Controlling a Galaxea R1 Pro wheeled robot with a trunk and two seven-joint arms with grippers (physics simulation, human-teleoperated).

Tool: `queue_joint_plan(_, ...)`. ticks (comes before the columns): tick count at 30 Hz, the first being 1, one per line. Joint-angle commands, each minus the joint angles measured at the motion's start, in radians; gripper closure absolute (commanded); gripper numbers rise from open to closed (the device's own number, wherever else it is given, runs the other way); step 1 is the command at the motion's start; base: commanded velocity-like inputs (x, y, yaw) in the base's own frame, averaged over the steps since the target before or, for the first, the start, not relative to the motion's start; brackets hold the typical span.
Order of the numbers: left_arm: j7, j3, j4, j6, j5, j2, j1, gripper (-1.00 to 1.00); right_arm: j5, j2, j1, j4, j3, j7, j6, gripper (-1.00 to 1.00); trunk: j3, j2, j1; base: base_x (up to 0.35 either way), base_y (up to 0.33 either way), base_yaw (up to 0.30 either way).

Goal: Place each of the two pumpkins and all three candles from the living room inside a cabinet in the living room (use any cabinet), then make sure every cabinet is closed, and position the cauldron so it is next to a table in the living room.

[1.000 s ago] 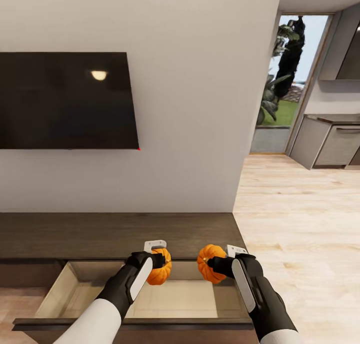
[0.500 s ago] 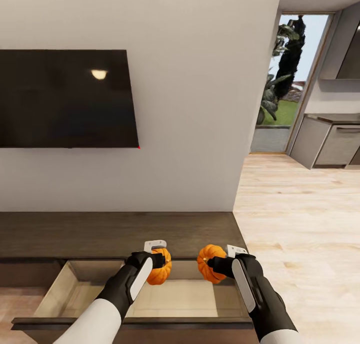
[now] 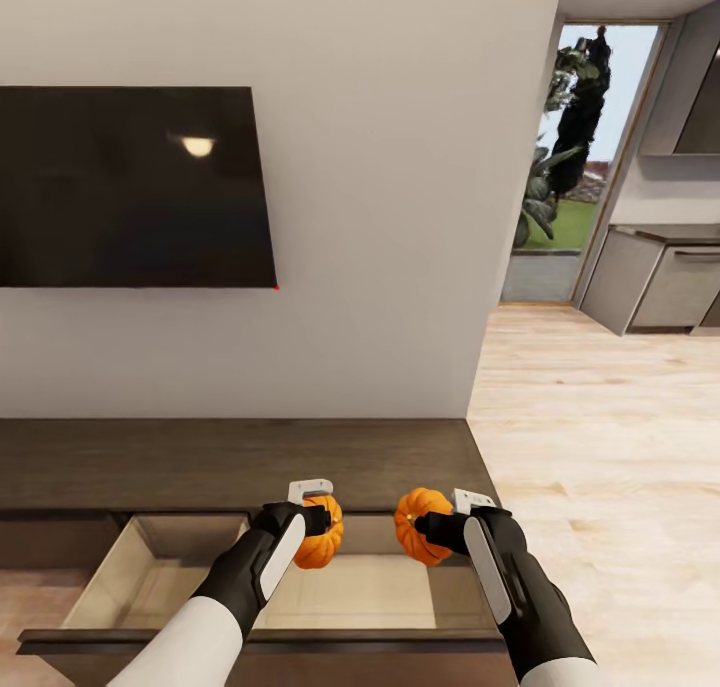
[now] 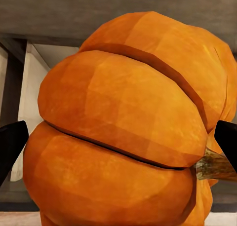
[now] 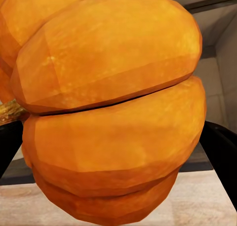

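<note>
Since a second ago our view has tipped slightly, so the television (image 3: 135,187) sits higher in frame, while both arms stay put over the open drawer (image 3: 150,577) of the cabinet (image 3: 230,462). Our left hand (image 3: 318,515) is clamped on one pumpkin (image 3: 325,539) and our right hand (image 3: 440,517) on the other pumpkin (image 3: 418,529), both hanging above the drawer's back edge. We judge them light, rigid and smooth-ribbed, best gripped across the ribs.
</note>
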State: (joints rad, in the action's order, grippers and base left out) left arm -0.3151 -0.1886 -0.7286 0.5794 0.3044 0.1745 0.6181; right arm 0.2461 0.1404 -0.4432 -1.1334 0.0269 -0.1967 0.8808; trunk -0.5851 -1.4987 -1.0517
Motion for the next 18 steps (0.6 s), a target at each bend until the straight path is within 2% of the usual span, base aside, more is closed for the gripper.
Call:
queue_joint_plan(1,-0.001,0.000,0.000,0.001,-0.001,0.000,0.000,1.00,0.002,0.000,0.000,0.000,0.000,-0.001,0.000,1.00,-0.003,-0.007,-0.004,0.000,0.000,0.000)
queue_joint_plan(18,0.000,0.000,0.000,-0.002,-0.001,0.000,0.000,1.00,0.002,-0.001,0.000,0.000,0.001,-0.003,-0.001,1.00,-0.056,-0.126,-0.069,0.000,0.000,0.000)
